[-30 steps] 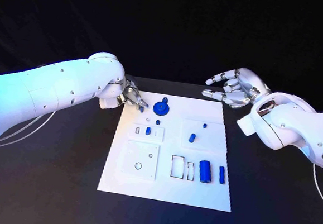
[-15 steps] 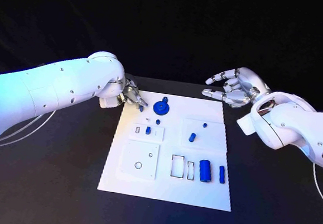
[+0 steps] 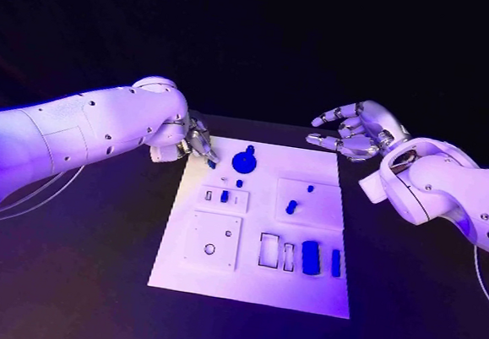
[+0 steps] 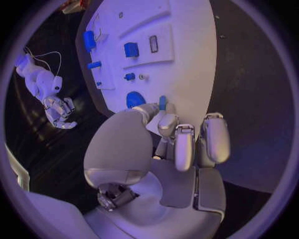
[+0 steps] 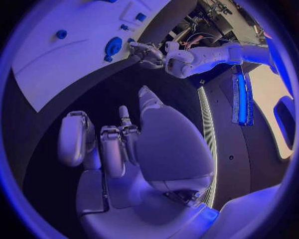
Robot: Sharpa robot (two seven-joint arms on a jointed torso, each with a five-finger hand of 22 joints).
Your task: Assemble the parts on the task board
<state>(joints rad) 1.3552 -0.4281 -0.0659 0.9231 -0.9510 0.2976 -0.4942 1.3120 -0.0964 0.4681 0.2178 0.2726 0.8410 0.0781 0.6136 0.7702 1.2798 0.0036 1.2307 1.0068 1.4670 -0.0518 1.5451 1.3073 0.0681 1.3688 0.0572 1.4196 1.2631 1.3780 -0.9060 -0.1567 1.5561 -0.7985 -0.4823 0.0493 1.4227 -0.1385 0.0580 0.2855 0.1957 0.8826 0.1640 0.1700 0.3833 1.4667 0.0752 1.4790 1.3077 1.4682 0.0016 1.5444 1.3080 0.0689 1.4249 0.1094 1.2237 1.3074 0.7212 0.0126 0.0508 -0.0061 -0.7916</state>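
The white task board (image 3: pixel 251 281) lies in the middle of the black table. My left hand (image 3: pixel 197 143) hovers at the board's far left corner and pinches a small blue peg (image 4: pixel 162 102) between thumb and a fingertip, just above the board (image 4: pixel 187 74). A round blue knob (image 3: pixel 245 162) stands close beside it. Two small blue pieces (image 3: pixel 224 196) (image 3: pixel 291 207) sit in the board's middle row. A thick blue cylinder (image 3: pixel 310 257) and a slim one (image 3: pixel 336 263) lie near the right edge. My right hand (image 3: pixel 355 130) hangs beyond the far right corner, fingers apart, holding nothing.
Empty cut-outs show on the board: a round hole in the square panel (image 3: pixel 210 249) and a rectangular slot (image 3: pixel 269 251). Bare black table (image 3: pixel 59 263) surrounds the board on both sides and in front.
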